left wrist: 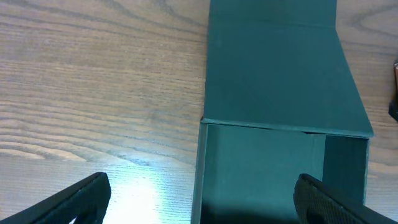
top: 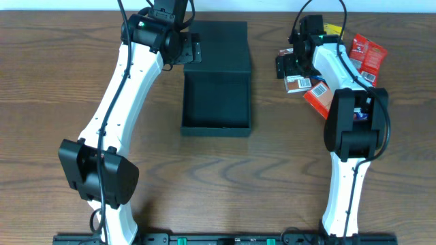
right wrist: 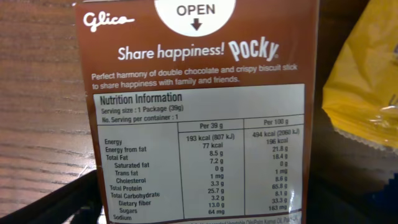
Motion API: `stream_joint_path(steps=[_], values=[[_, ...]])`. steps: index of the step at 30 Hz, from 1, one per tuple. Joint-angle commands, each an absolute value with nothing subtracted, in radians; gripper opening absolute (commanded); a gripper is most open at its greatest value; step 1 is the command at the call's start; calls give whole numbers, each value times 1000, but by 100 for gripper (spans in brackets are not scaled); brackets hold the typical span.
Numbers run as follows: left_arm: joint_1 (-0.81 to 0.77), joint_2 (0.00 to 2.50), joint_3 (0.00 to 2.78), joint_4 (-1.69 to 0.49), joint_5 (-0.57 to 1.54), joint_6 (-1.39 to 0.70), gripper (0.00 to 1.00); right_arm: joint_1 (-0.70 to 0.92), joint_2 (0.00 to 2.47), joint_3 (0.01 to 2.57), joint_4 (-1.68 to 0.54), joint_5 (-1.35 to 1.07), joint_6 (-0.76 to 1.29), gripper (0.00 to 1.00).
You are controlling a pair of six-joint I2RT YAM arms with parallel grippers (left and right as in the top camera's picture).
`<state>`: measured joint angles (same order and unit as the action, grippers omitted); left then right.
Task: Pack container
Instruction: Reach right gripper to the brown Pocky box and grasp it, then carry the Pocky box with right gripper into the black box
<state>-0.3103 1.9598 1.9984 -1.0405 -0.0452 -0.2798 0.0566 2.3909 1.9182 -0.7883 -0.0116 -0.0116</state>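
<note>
The container (top: 216, 102) is set open on the table (top: 54, 82), at the middle toward the far edge, with its lid (top: 221, 44) folded back flat. The left gripper (left wrist: 202, 186) is held at the lid's left side, its fingers (left wrist: 81, 199) spread wide and empty. Well apart from the container, on the right, the right gripper (top: 291, 64) is held over a Pocky carton (right wrist: 199, 93) that lies beside a yellow packet (right wrist: 367, 74) and red packets (top: 368, 54). Its fingers are spread to either side of the carton; whether they touch it cannot be told.
</note>
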Motion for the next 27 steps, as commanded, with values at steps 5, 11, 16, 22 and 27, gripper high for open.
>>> stream_joint_path(steps=[5,11,16,22,27], values=[[-293,1952,2018,-1042,-63,-265,95,60,2413,1935,-804,-27,4,79],[-267,1952,2018,-1042,-63,-265,95,61,2413,1963,-831,-38,48,72],[-245,1952,2018,-1043,-63,-265,95,73,2413,2072,-916,-38,48,70],[-214,1952,2018,-1043,-64,-245,96,133,2413,2246,-1066,-38,87,68],[-178,1952,2018,-1059,-126,-239,95,225,2413,2339,-1219,-56,161,64]])
